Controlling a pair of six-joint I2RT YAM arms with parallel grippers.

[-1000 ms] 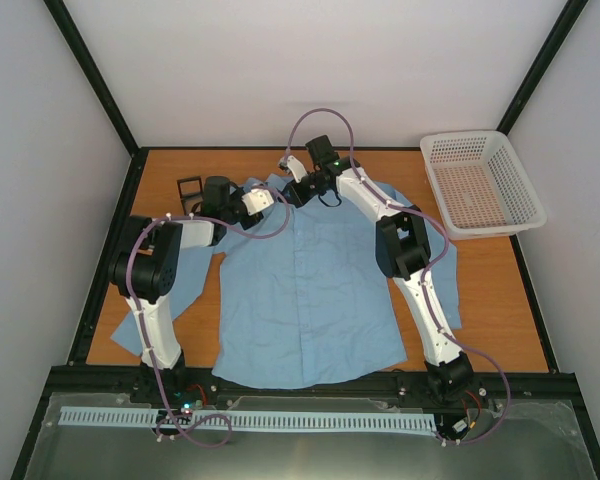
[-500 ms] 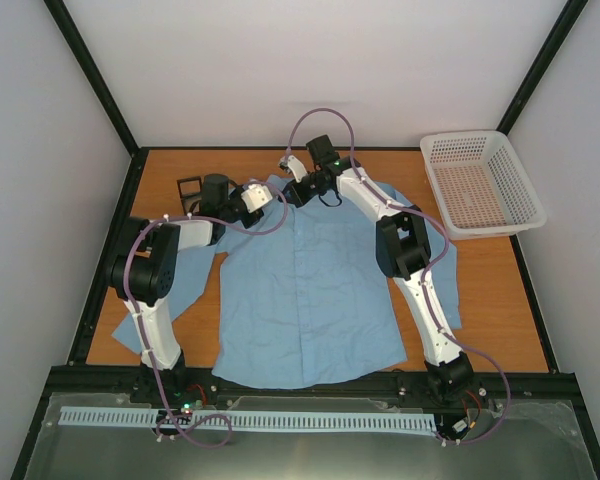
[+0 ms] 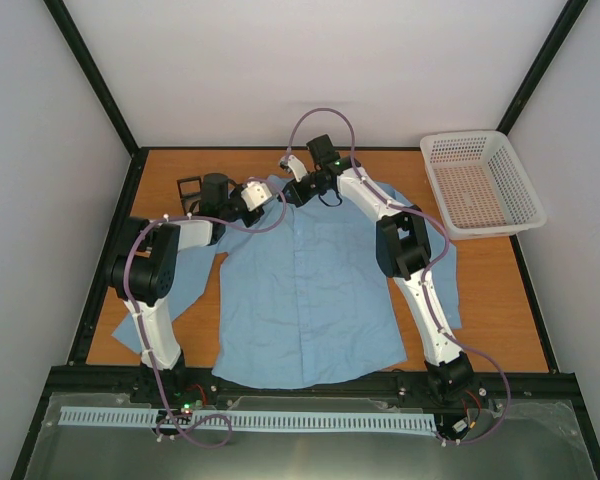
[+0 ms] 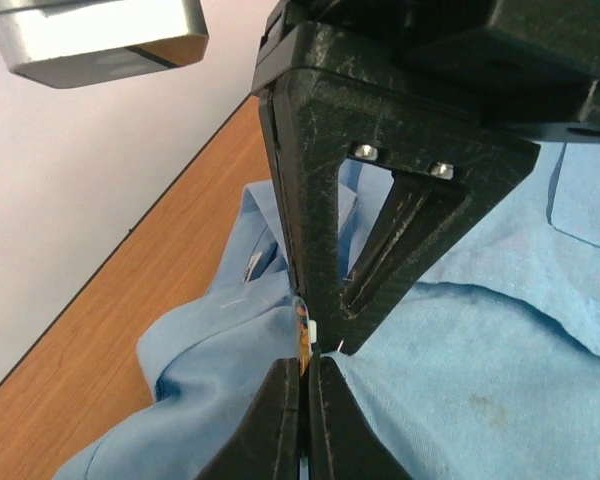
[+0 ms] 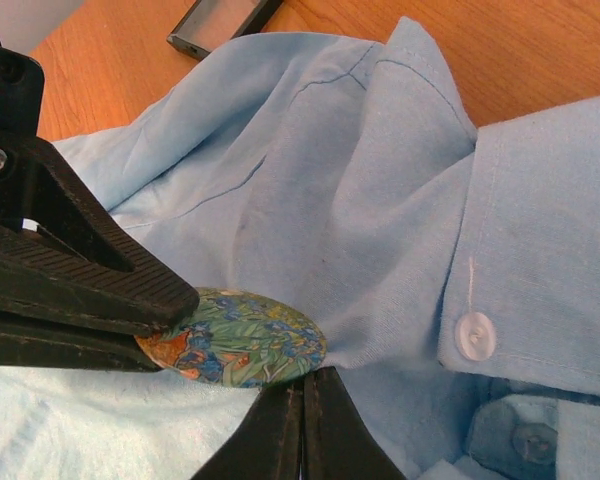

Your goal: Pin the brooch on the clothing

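Left tool [image 4: 302,370]: jaws together, clamped on the rim of the brooch [image 5: 242,340] with ribbed black plastic fingers. From the left wrist, only a thin edge-on sliver between the two pads.

Brooch at the collar end of the shirt [image 3: 310,290], toward the far side of the counter [image 3: 480,290], painted face showing to the right wrist camera. Round, glossy disc, painted with blue flowers, green leaves and an orange patch near the gripped edge.

Right tool [image 5: 302,395]: jaws together as well, tips meeting just beside the brooch and pinching a pucker of shirt cloth, creases fanning out from that point. Smooth, wedge-shaped black fingers, nearly tip to tip with the left tool.

Shirt: light blue woven cloth, matte, spread front-up on the counter, rumpled around the collar. White round button [image 5: 475,335] on a stitched band near the brooch.

Counter: orange-brown wood grain. Small black hinged box [image 3: 191,188] lying open just beyond the shirt's shoulder on the left. White plastic mesh basket [image 3: 523,175] at the far right corner, apart from the shirt.
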